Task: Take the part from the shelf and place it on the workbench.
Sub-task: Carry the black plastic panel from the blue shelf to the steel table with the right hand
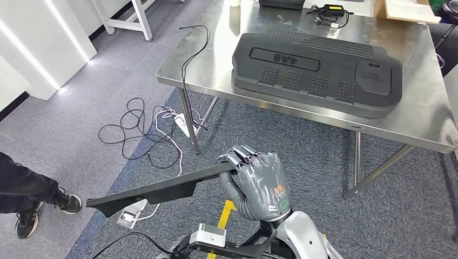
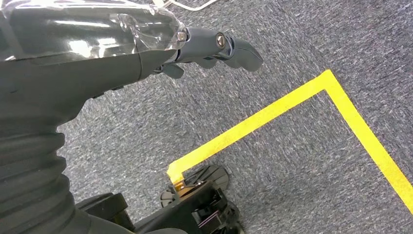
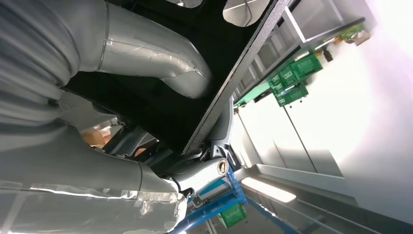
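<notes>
My right hand (image 1: 260, 181) grips one end of a long black part (image 1: 156, 190). The steel workbench (image 1: 426, 116) lies ahead of it; I judge I should keep the part level and lift it clear of the edge.

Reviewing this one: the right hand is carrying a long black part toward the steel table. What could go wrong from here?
The right hand grips the long part at one end only, so it may sag or twist loose. Its free end sticks out toward a person's foot and could hit them. A large cover fills much of the table, limiting placement room.
</notes>
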Tool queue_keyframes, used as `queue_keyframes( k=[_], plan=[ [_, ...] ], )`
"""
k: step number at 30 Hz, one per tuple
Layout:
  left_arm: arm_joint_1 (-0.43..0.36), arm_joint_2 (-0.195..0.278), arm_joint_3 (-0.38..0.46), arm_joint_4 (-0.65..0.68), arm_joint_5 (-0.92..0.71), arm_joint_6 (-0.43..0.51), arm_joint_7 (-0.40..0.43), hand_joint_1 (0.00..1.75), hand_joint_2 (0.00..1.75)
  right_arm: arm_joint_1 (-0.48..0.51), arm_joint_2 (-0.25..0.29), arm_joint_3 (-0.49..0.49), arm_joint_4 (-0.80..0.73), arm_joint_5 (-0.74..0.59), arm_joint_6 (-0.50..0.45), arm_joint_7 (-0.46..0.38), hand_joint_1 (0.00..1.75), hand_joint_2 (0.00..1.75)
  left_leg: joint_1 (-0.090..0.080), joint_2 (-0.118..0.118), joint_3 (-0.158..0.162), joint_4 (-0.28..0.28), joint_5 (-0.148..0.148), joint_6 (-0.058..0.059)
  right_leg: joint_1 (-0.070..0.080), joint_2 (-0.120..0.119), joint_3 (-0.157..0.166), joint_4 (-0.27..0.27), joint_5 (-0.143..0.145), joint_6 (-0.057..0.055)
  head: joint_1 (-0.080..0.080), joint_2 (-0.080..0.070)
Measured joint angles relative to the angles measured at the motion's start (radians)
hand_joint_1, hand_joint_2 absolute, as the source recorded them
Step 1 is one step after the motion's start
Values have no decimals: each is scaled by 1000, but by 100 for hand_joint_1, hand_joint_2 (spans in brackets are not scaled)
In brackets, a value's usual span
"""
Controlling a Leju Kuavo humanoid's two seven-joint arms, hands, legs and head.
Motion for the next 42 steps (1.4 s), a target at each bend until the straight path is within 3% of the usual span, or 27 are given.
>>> queue_keyframes(
  k=[27, 42],
  plan=[
    [8, 0, 0, 1, 30, 0, -18, 0, 175, -20, 3, -6, 30, -127, -2, -19, 175, 175, 1, 0, 1, -2, 0, 0, 1, 0, 0, 0, -1, -1, 0, 0],
    [11, 0, 0, 2, 37, 5, -13, 0, 175, -33, 3, -6, 36, 11, -4, 32, 175, 175, 1, 0, 1, -2, 0, 0, 1, 0, 0, 0, -1, -1, 0, 0]
  ],
)
